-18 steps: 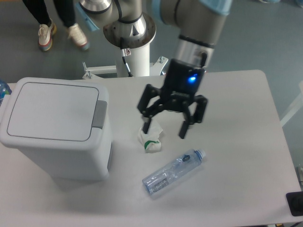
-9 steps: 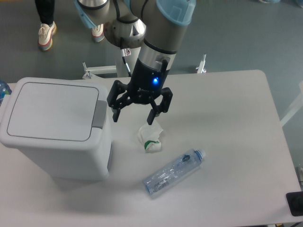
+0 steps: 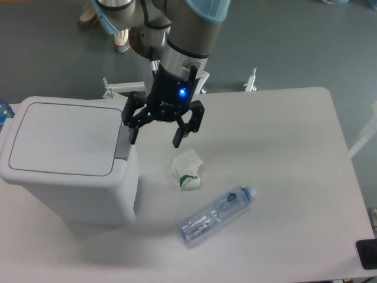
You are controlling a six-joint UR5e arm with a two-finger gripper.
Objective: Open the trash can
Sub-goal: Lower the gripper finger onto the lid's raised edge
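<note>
Even, soft light; sharp focus

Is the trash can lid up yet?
No, the trash can lid lies flat and closed, with the open gripper beside its dark grey button tab.

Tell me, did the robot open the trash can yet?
Not yet. The trash can has its lid flat and shut. The gripper is open, holds nothing, and hangs right by the dark push tab on the can's edge. Whether it touches the tab can't be told. What's left: press that tab so the lid pops up. The crumpled paper and plastic bottle lie on the table.
</note>
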